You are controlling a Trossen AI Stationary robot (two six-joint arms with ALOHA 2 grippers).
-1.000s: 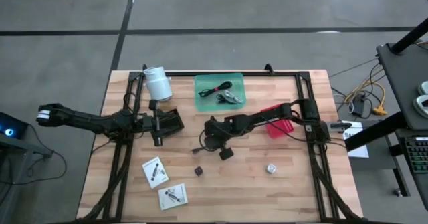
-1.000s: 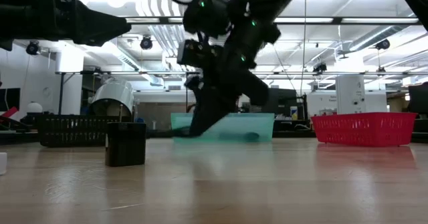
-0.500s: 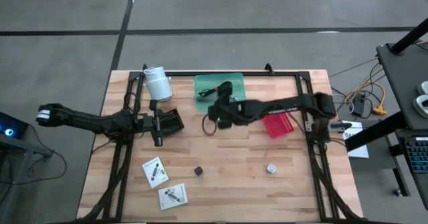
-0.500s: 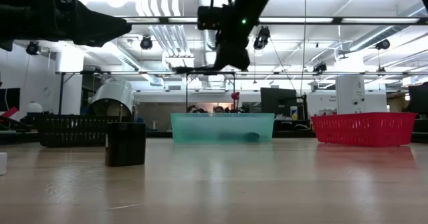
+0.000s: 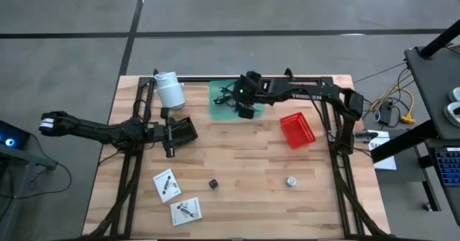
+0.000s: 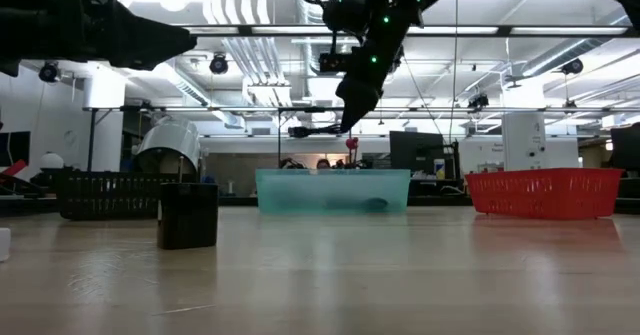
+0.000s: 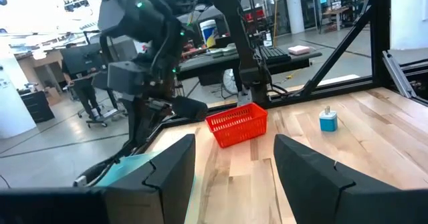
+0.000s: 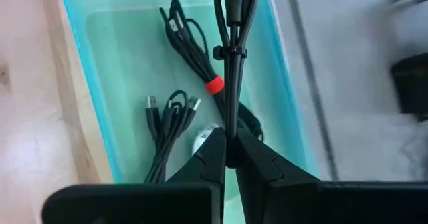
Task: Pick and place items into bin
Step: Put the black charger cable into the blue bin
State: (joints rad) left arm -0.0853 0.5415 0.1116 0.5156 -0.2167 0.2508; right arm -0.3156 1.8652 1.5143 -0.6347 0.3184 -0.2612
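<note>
Left gripper is seen held high near the table's left side, its fingers spread wide with nothing between them. Just behind it, at the back left corner, a white cylindrical roll is found. Toward the front left, two flat white packets are laid on the wooden table, with a dark cube beside them and a pale cube farther right. At the back centre, a teal bin is set, with bundled black cables already inside. Above it, the right gripper is held clear of the table, its fingers closed tight on a thin black cable that hangs over the bin. A red basket is placed to the right.
</note>
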